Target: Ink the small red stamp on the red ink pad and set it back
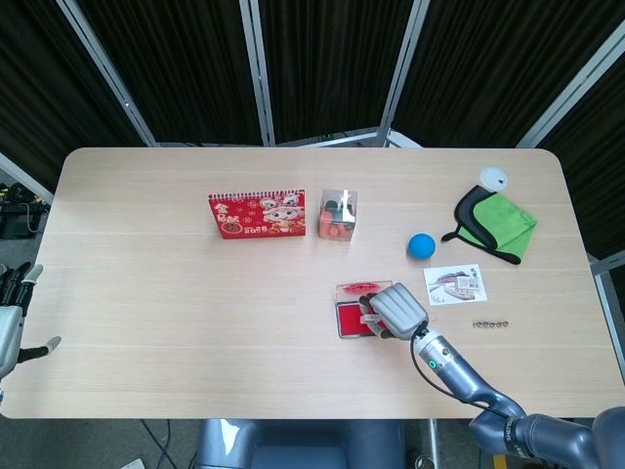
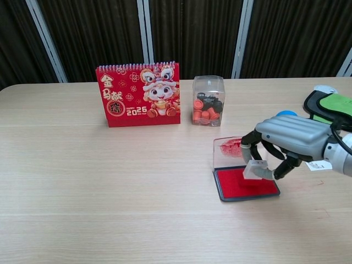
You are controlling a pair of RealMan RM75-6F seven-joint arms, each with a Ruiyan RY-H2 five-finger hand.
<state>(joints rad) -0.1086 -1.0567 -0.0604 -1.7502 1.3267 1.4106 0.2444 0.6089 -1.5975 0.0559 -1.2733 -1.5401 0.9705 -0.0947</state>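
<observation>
The red ink pad point(image 1: 352, 319) point(image 2: 237, 185) lies open on the table, its clear lid point(image 2: 226, 150) standing up at the back with red smears on it. My right hand point(image 1: 395, 310) point(image 2: 283, 137) hovers over the pad's right half and pinches the small red stamp point(image 2: 255, 169) between thumb and fingers. The stamp's pale body points down at the red surface; its red face is hidden, and I cannot tell whether it touches the ink. In the head view the stamp shows between the fingertips. My left hand point(image 1: 12, 320) is off the table's left edge, fingers apart and holding nothing.
A red desk calendar point(image 1: 257, 214) point(image 2: 138, 94) and a clear box of small items point(image 1: 338, 214) point(image 2: 208, 100) stand behind the pad. To the right are a blue ball point(image 1: 421, 245), a printed card point(image 1: 455, 283), a bead chain point(image 1: 491, 323) and a green cloth point(image 1: 496, 223).
</observation>
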